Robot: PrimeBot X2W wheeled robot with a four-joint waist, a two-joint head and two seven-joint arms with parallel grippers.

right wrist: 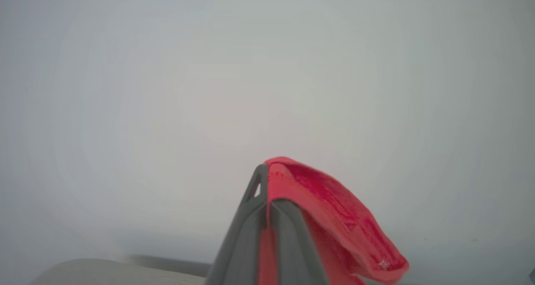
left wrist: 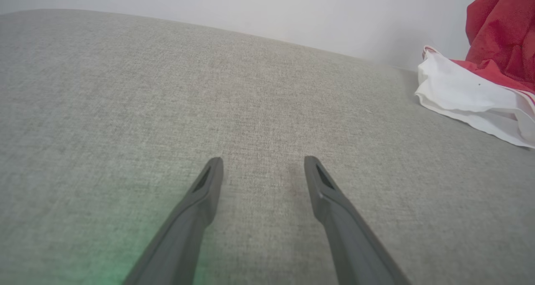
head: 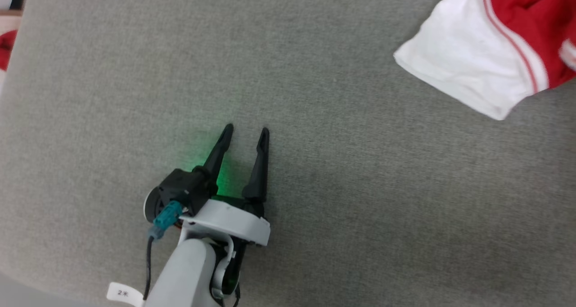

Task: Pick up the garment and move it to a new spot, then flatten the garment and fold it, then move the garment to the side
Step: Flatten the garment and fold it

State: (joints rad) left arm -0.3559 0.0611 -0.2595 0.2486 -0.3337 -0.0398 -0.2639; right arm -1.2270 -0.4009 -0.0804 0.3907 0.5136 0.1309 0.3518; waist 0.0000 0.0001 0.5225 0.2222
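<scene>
The garment lies bunched at the table's far right corner, a white sleeve with red-white striped trim spread flat and red cloth behind it. From the left wrist, the garment is at the right edge, its red part rising upward. My left gripper hovers open over bare grey table, well left of the garment, nothing between its fingers. In the right wrist view my right gripper is shut on a red fold of the garment, which drapes over the right finger, lifted against a pale wall.
The grey fabric table stretches wide between my left gripper and the garment. Its left edge has a red scrap beyond it. A pale wall stands behind the table.
</scene>
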